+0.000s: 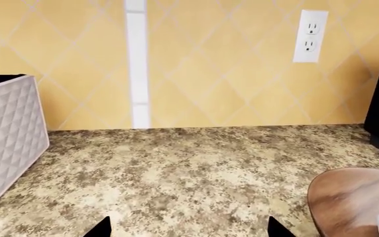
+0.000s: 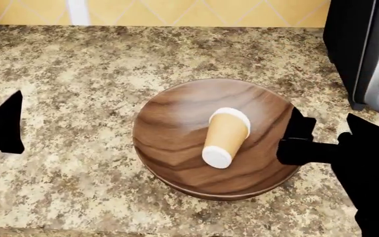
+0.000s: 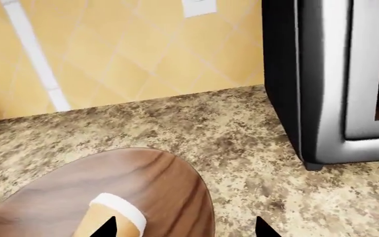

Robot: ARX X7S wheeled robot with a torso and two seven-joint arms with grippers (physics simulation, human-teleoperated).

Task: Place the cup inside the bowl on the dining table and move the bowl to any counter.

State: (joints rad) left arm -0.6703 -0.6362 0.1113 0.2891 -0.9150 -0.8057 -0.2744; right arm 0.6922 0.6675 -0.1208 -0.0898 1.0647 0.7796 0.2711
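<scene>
Head view shows the counter [image 2: 77, 74], a light tan mottled granite top, filling nearly the whole frame, with the yellow tiled wall [image 2: 196, 12] along the 12 o'clock edge. A black and silver appliance [image 2: 364, 49] stands at 2 o'clock, and the left wrist view shows a white quilted box [image 1: 8, 140] elsewhere on the same top.

Next in size is the bowl [image 2: 176, 143], sitting flat on the counter at the middle of the head view, slightly toward 5 o'clock; it appears already delivered, so the task looks close to done. The cup [image 2: 226, 136] lies on its side inside the bowl, one white end toward 1 o'clock and the other toward 6 o'clock; it probably tipped because the bowl is shallow and curved.

The right gripper [image 2: 295, 138] sits at 3 o'clock against the bowl's rim, one finger appearing to reach over it, which suits carrying by the rim; whether it clamps or has let go I cannot tell. The left gripper [image 2: 5, 123], at 9 o'clock, is well apart from the bowl, holding nothing, its finger tips spread in the left wrist view.
</scene>
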